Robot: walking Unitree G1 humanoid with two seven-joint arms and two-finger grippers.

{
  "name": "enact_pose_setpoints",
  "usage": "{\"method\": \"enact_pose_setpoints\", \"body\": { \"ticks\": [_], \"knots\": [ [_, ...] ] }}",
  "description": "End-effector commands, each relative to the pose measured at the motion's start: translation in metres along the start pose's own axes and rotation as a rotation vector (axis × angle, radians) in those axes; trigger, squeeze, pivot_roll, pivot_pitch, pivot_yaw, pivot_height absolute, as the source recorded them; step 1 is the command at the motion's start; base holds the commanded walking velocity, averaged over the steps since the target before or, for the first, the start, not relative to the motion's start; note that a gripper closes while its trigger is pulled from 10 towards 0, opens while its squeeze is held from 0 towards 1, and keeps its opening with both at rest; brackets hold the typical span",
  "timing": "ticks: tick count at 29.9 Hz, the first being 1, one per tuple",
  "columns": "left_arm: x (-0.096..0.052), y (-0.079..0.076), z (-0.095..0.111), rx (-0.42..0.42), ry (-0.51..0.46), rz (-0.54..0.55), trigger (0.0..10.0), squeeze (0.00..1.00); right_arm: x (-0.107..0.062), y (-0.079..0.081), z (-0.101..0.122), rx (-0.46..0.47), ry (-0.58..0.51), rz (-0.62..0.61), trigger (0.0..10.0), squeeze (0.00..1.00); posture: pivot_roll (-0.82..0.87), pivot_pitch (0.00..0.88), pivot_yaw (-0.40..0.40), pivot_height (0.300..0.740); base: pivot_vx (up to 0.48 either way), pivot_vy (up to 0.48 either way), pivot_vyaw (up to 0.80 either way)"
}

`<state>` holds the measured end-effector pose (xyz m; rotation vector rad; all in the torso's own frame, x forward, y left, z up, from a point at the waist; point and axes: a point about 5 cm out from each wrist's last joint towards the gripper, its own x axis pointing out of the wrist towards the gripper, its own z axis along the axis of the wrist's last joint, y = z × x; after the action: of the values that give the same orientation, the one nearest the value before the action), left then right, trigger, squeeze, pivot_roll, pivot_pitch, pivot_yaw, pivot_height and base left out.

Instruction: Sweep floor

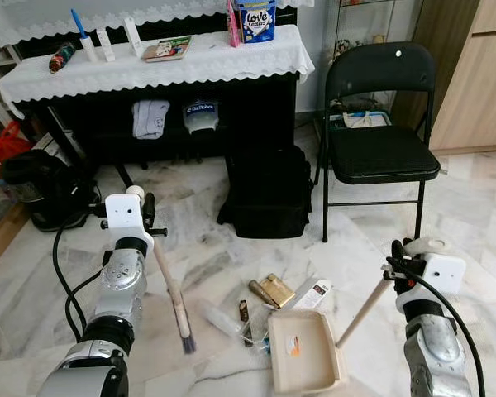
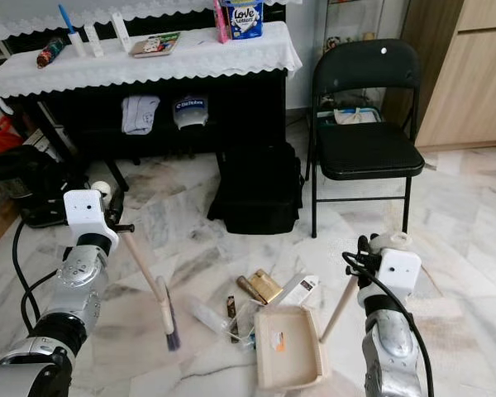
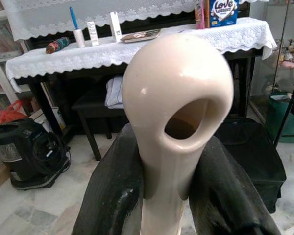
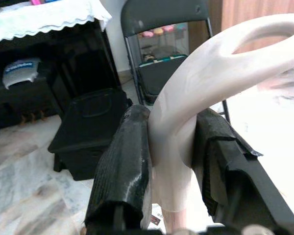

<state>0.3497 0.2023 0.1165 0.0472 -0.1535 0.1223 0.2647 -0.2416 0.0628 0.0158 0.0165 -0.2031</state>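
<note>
My left gripper (image 1: 140, 201) is shut on the cream handle of a small brush (image 1: 172, 289). Its dark bristles (image 1: 186, 341) touch the marble floor left of the litter. In the left wrist view the handle's looped end (image 3: 179, 103) stands between the black fingers (image 3: 112, 196). My right gripper (image 1: 405, 263) is shut on the cream handle (image 1: 364, 310) of a beige dustpan (image 1: 304, 351) that lies on the floor. Its open mouth faces the litter. Several scraps lie by it: a gold box (image 1: 277, 289), a brown tube (image 1: 261, 292), clear wrappers (image 1: 223, 318) and a white card (image 1: 317, 294).
A black bag (image 1: 269, 194) stands on the floor behind the litter. A black folding chair (image 1: 379, 149) is at the right. A dark piano with a lace cloth (image 1: 161, 62) runs along the back. A black appliance (image 1: 41, 186) sits at the left.
</note>
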Motion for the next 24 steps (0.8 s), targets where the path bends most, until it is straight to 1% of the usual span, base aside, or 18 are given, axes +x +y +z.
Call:
{"method": "enact_pose_setpoints", "body": {
  "ticks": [1, 2, 4, 8, 9, 10, 13, 15, 17, 21, 22, 24],
  "knots": [
    [0.003, 0.012, 0.008, 0.022, -0.041, 0.033, 10.0, 0.0, 0.002, 0.002, 0.01, -0.001, -0.046, 0.001, 10.0, 0.0, -0.24, 0.0, 0.133, 0.74, 0.0, 0.0, 0.0],
    [0.003, 0.013, 0.008, 0.021, -0.043, 0.039, 10.0, 0.0, -0.001, -0.004, 0.01, -0.007, -0.048, -0.028, 10.0, 0.0, -0.24, 0.0, 0.131, 0.74, 0.0, 0.0, 0.0],
    [0.003, 0.013, 0.009, 0.021, -0.045, 0.041, 10.0, 0.0, -0.002, -0.007, 0.011, -0.008, -0.053, -0.044, 10.0, 0.0, -0.24, 0.0, 0.131, 0.74, 0.0, 0.0, 0.0],
    [0.003, 0.013, 0.009, 0.016, -0.051, 0.041, 10.0, 0.0, -0.009, -0.016, 0.019, -0.029, -0.076, -0.106, 10.0, 0.0, -0.24, 0.0, 0.127, 0.74, 0.0, 0.0, 0.0],
    [0.003, 0.013, 0.009, 0.014, -0.052, 0.041, 10.0, 0.0, -0.01, -0.017, 0.021, -0.029, -0.081, -0.111, 10.0, 0.0, -0.24, 0.0, 0.127, 0.74, 0.0, 0.0, 0.0],
    [0.003, 0.012, 0.01, 0.011, -0.054, 0.036, 10.0, 0.0, -0.014, -0.017, 0.027, -0.027, -0.103, -0.116, 10.0, 0.0, -0.25, 0.0, 0.127, 0.74, 0.0, 0.0, 0.0],
    [0.003, 0.012, 0.01, 0.011, -0.054, 0.035, 10.0, 0.0, -0.014, -0.016, 0.029, -0.025, -0.111, -0.116, 10.0, 0.0, -0.25, 0.0, 0.127, 0.74, 0.0, 0.0, 0.0],
    [0.004, 0.011, 0.01, 0.007, -0.055, 0.027, 10.0, 0.0, -0.019, -0.014, 0.039, -0.021, -0.135, -0.112, 10.0, 0.0, -0.26, 0.0, 0.127, 0.74, 0.0, 0.0, 0.0],
    [0.004, 0.009, 0.01, 0.005, -0.055, 0.022, 10.0, 0.0, -0.022, -0.012, 0.043, -0.011, -0.143, -0.114, 10.0, 0.0, -0.26, 0.0, 0.126, 0.74, 0.0, 0.0, 0.0],
    [0.004, 0.007, 0.01, 0.0, -0.052, 0.016, 10.0, 0.0, -0.025, -0.011, 0.04, -0.013, -0.132, -0.109, 10.0, 0.0, -0.26, 0.0, 0.126, 0.74, 0.0, 0.0, 0.0],
    [0.004, 0.006, 0.009, -0.002, -0.05, 0.011, 10.0, 0.0, -0.028, -0.014, 0.033, -0.02, -0.1, -0.12, 10.0, 0.0, -0.26, 0.0, 0.127, 0.74, 0.0, 0.0, 0.0],
    [0.003, 0.005, 0.008, -0.003, -0.048, 0.006, 10.0, 0.0, -0.03, -0.017, 0.026, -0.017, -0.07, -0.14, 10.0, 0.0, -0.26, 0.0, 0.128, 0.74, 0.0, 0.0, 0.0]
  ]
}}
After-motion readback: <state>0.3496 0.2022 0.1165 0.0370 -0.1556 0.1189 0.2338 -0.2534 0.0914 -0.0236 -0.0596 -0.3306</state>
